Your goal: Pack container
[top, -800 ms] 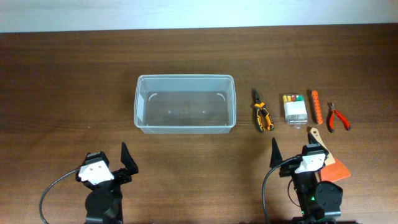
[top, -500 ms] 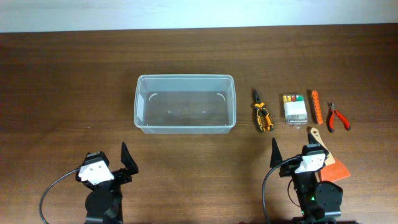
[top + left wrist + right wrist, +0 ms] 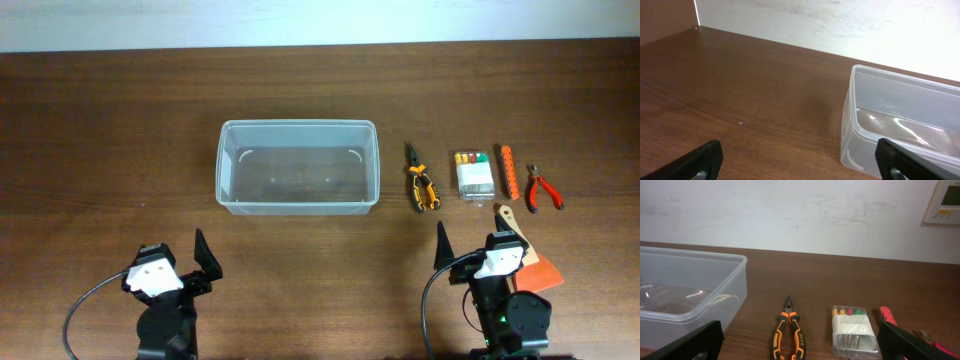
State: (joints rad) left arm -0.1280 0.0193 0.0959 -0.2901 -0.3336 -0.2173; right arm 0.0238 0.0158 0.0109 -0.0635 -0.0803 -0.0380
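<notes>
— On the worktop, is anything noted inside the container [image 3: 298,165]?
— Nothing is seen in it. It is logged as empty and set at the centre, left of the tools.
— What is left?
— All of it, by estimate. Pliers [image 3: 421,187], bit case [image 3: 474,173], orange strip [image 3: 508,171] and red cutters [image 3: 543,189] are laid in a row to its right. An orange item [image 3: 540,272], possibly a scraper, is partly hidden. Left gripper [image 3: 800,162] and right gripper [image 3: 800,340] are held spread, nothing grasped.

Clear container [image 3: 297,166] in the middle; pliers [image 3: 421,186], a small box [image 3: 474,172], an orange bar [image 3: 507,171] and red cutters [image 3: 543,189] line up at its three o'clock
</notes>
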